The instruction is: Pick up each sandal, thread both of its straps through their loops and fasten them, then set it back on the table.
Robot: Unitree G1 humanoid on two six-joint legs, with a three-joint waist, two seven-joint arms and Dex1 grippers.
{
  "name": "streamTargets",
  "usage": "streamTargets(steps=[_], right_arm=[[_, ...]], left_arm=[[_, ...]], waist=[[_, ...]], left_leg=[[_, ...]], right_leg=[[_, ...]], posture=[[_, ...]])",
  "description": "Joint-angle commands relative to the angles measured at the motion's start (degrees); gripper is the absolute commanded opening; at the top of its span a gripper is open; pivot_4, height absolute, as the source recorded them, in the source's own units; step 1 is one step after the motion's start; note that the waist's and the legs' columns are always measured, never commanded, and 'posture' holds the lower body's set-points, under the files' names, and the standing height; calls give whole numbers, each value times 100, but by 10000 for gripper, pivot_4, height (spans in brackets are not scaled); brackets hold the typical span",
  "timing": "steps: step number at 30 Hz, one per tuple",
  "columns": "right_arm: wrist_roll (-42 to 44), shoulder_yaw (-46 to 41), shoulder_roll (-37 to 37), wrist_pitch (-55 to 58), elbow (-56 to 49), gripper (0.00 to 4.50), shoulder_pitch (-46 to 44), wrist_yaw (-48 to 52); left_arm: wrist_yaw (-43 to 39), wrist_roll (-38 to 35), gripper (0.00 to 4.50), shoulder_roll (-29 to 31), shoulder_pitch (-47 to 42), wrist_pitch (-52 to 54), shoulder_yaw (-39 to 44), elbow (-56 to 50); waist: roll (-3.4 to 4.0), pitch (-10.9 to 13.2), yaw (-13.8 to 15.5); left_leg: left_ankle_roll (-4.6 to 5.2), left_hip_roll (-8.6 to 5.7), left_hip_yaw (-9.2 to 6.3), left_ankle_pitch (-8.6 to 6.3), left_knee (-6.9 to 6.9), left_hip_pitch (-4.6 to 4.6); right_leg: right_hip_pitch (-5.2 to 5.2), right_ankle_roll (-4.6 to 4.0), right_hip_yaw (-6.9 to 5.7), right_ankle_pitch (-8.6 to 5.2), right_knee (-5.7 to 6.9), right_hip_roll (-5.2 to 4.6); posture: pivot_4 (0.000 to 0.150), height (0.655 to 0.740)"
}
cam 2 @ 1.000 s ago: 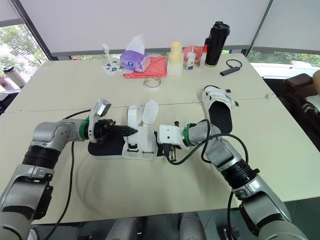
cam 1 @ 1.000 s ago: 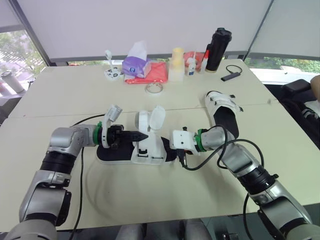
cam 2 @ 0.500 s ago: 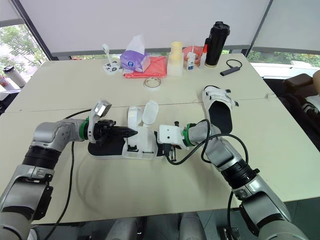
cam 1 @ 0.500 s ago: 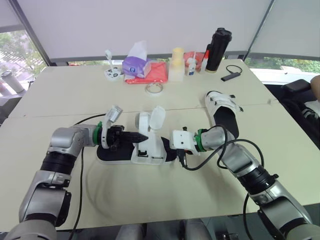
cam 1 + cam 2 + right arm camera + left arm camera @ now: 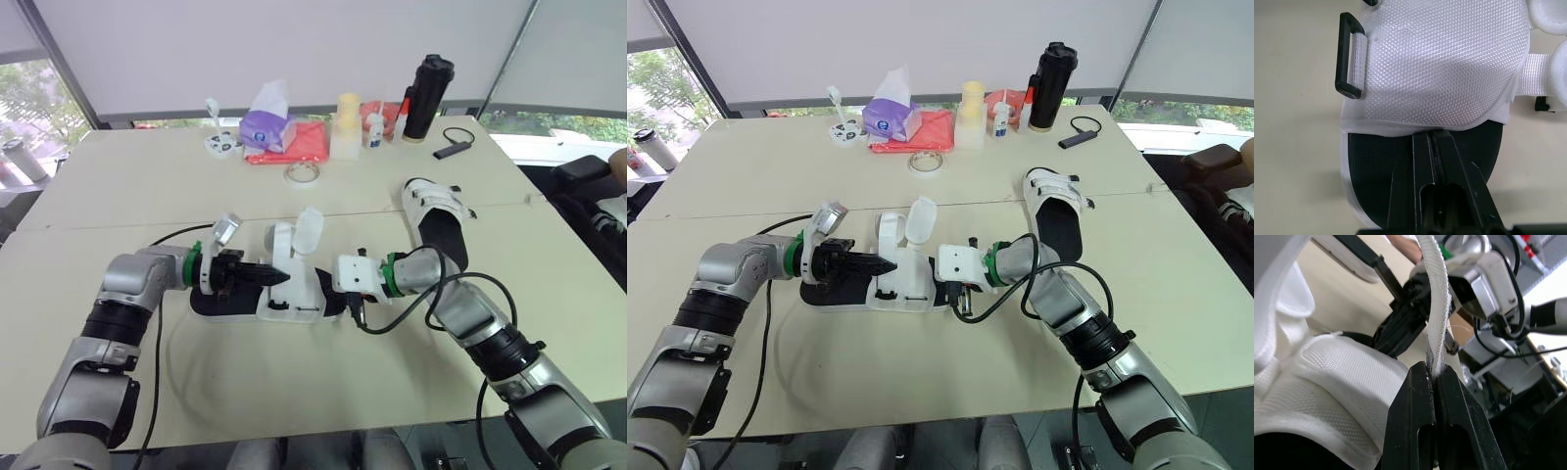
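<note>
- We see the open sandal [image 5: 306, 294] lying flat on the table [image 5: 294, 382], black sole down, between the two grippers.
- At the sandal's right end, the right gripper [image 5: 1431, 136] has its fingers pressed together. The tips rest on the black insole, just under the edge of the white upper.
- A black loop [image 5: 1348, 56] sits at that upper's side on a short white tab.
- From the sandal's left end, the left gripper [image 5: 1431, 367] reaches in, clamped on a white strap [image 5: 1436, 308] that stands up from the sandal.
- A second sandal [image 5: 436, 220] lies beyond the sandal and to its right, well apart, with straps across it.
- Far beyond the sandal are tape [image 5: 302, 174], tissues [image 5: 265, 122] and a black bottle [image 5: 427, 96].
</note>
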Motion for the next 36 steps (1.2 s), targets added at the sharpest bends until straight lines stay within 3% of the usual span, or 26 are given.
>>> streamTargets(steps=[1,14,18,24,36], right_arm=[[-102,129,-40,90,38,0,107,63],[-109,131,-25,80,41,0,103,59],[-125,142,-13,57,66,0,95,48],[-142,136,3,45,80,0,91,52],[-153,133,36,-19,155,0,54,61]], left_arm=[[-203,83,284,140,127,-248,-56,-293],[-39,431,284,259,369,-675,-132,-420],[-1,499,13238,331,474,-727,-114,-511],[23,374,43831,633,669,-794,76,-966],[477,-510,44571,1141,1122,6,1062,-2031]], waist=[[0,0,0],[0,0,2],[0,0,0],[0,0,5],[1,1,-5]], left_leg=[[0,0,0,0,0,0],[0,1,-1,0,-1,0],[0,1,-1,0,-1,0],[0,2,-2,0,-1,1],[0,4,-3,0,-5,2]], right_leg=[[0,0,0,0,0,0],[-1,-1,0,0,0,0],[-1,-1,0,0,1,0],[-1,-2,0,0,1,0],[-3,-2,0,-1,0,0]], posture=[[1500,7400],[1500,7400],[1500,7400],[1500,7400],[1500,7400]])
